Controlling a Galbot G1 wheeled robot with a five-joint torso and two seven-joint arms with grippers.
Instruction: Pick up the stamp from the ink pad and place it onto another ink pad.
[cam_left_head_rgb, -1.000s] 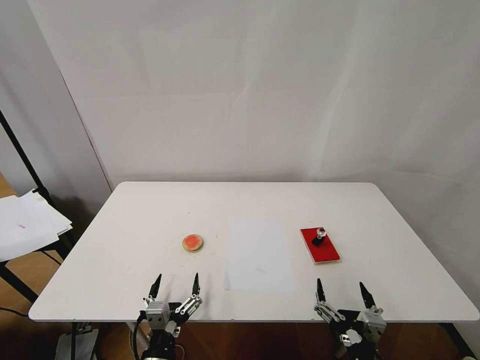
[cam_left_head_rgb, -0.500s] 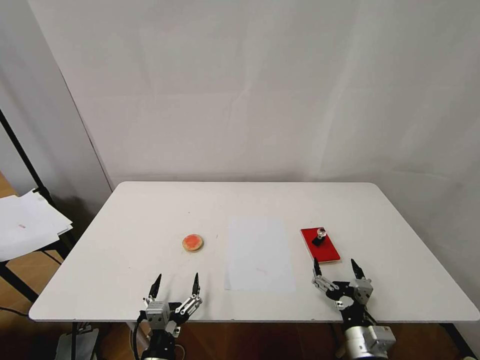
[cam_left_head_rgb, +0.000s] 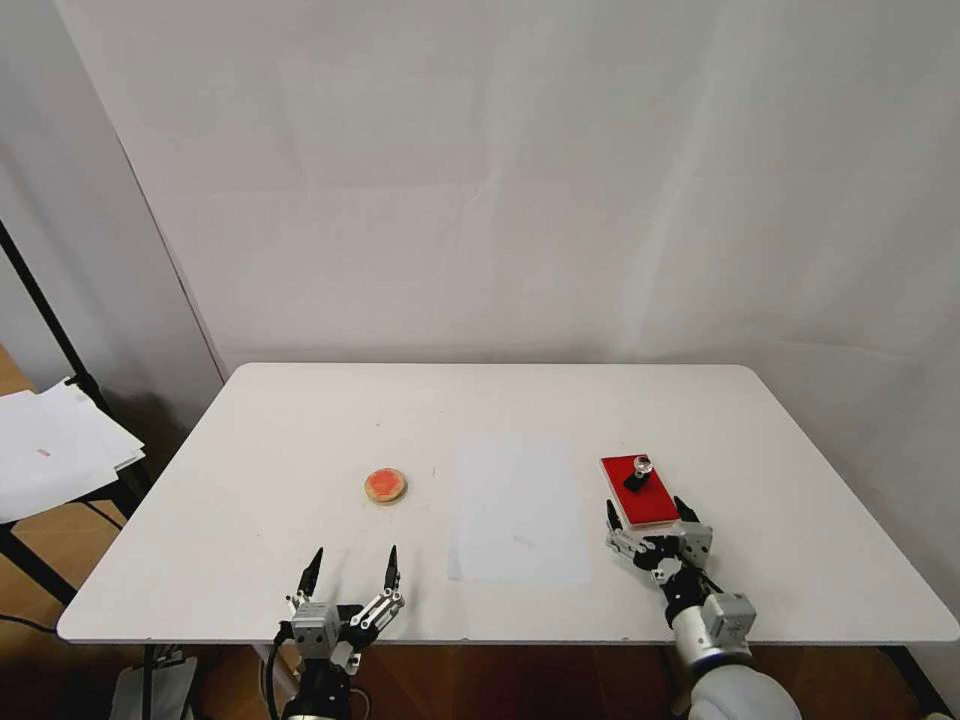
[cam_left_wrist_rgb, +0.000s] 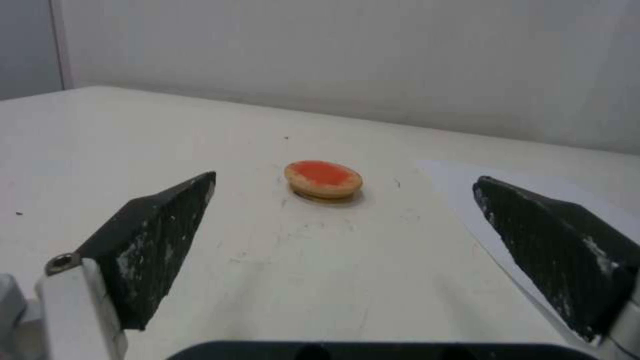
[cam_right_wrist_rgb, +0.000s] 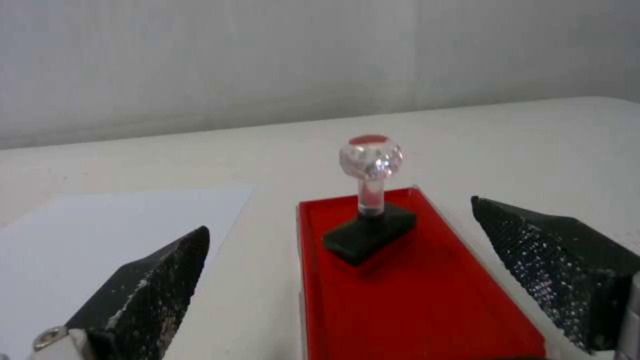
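Since a second ago the right gripper has travelled from the desk's front edge inward and now sits at the near short end of the ink pad, its fingers spread wide to either side of that end; everything else has kept its place. From this gripper outward, the stamp lies straight ahead between the two open fingers and a little farther in, standing upright on the far half of the red pad, black base down, clear knob on top. The base sits skewed to the pad's edges, so I judge the stem or knob the surer hold. The pad's long axis runs roughly from the desk's front edge toward the back, nearly in line with the approach. The right arm is plainly nearer. Leftward across a white sheet of paper lies another ink pad, well apart, with the left gripper parked wide open at the front edge before it.
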